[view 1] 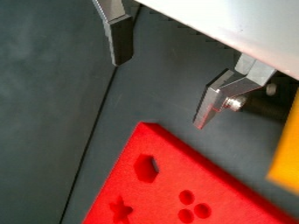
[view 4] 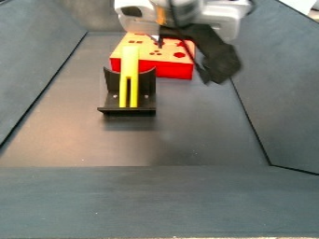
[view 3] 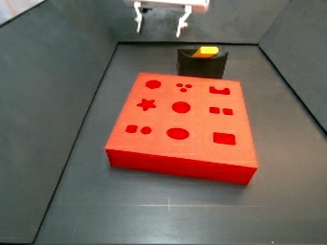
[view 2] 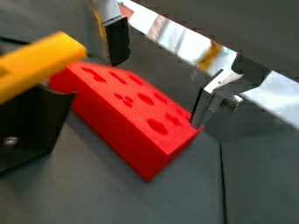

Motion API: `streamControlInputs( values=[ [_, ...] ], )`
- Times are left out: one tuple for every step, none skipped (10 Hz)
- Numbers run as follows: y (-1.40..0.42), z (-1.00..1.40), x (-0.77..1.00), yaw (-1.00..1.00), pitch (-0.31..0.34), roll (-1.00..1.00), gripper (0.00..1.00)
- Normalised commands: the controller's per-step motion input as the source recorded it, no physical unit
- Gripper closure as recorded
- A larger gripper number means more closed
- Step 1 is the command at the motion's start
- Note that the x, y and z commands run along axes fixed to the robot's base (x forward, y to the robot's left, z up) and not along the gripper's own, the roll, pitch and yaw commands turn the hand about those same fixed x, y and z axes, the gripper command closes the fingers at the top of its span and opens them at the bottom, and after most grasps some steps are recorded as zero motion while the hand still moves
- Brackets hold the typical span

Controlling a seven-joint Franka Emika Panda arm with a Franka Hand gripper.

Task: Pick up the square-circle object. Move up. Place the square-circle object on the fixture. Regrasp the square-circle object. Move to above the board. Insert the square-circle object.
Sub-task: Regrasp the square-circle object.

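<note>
The square-circle object, a yellow-orange peg (view 4: 129, 87), lies in the notch of the dark fixture (view 4: 127, 105). Only its end (view 3: 205, 52) shows on the fixture (view 3: 202, 66) behind the board (view 3: 179, 120). My gripper (view 3: 166, 26) hangs open in the air above the board's far edge, to one side of the fixture and apart from the peg. In both wrist views nothing lies between the fingers (view 1: 117, 39) (view 2: 205, 103), only dark floor and a part of the red board (view 1: 176, 184) (view 2: 126, 103). The peg (view 2: 35, 63) on its fixture (view 2: 28, 127) shows beside the gripper (view 2: 160, 74).
The board has star, circle, square and hexagon cut-outs in its top face. Dark sloping walls (view 3: 71, 86) (view 4: 249, 112) close in the floor on both sides. The arm's dark body (view 4: 219, 58) hangs over the board's right part.
</note>
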Motion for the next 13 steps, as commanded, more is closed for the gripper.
streamControlInputs(
  values=[
    [-0.58, -0.21, -0.04, -1.00, -0.092, 0.79, 0.00],
    [-0.34, -0.11, -0.04, -1.00, -0.119, 0.78, 0.00],
    [-0.12, -0.05, -0.04, -1.00, -0.146, 0.77, 0.00],
    [-0.05, -0.01, -0.03, -1.00, -0.180, 0.76, 0.00],
    [-0.04, -0.01, -0.02, -1.00, -0.206, 0.75, 0.00],
    [-0.02, 0.00, -0.03, -1.00, -0.230, 0.75, 0.00],
    [-0.02, 0.01, -0.04, -1.00, -0.261, 0.73, 0.00],
    [-0.02, 0.01, -0.05, -1.00, -0.284, 0.72, 0.00],
    [-0.01, 0.01, -0.06, -1.00, -0.312, 0.71, 0.00],
    [-0.01, 0.01, -0.05, -1.00, -0.323, 0.70, 0.00],
    [-0.01, 0.00, -0.05, -1.00, -0.336, 0.69, 0.00],
    [-0.01, 0.00, -0.04, -1.00, -0.340, 0.67, 0.00],
    [-0.01, 0.00, -0.04, -1.00, -0.337, 0.66, 0.00]
  ],
)
